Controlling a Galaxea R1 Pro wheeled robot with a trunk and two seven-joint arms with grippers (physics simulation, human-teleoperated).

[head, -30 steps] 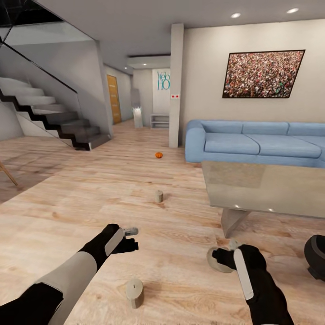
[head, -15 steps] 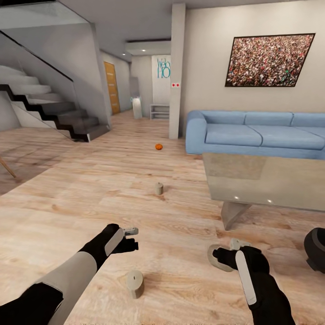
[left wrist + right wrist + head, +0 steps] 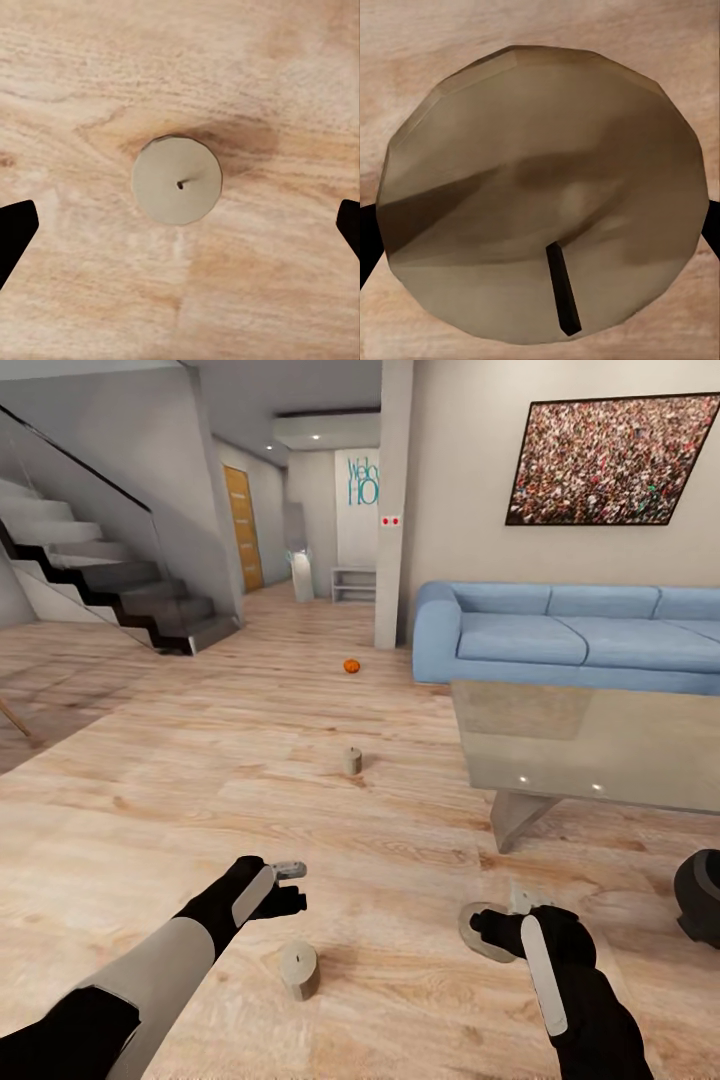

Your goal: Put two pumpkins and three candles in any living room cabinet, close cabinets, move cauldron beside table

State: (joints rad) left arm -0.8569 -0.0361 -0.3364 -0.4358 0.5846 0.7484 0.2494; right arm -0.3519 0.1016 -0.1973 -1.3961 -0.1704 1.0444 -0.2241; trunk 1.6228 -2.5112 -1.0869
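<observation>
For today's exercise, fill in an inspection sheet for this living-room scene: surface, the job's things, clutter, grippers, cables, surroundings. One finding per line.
Surface: pale wooden floor; glass-topped table at the right.
Job's things: one candle upright on the floor near the left arm, a second candle farther off, a third candle between the right gripper's fingers; one pumpkin on the floor near the pillar; dark cauldron at the right edge.
Clutter: nothing seen.
Grippers: left gripper open above the near candle; right gripper shut on the third candle.
Cables: nothing seen.
Surroundings: blue sofa, staircase, wall picture.
</observation>
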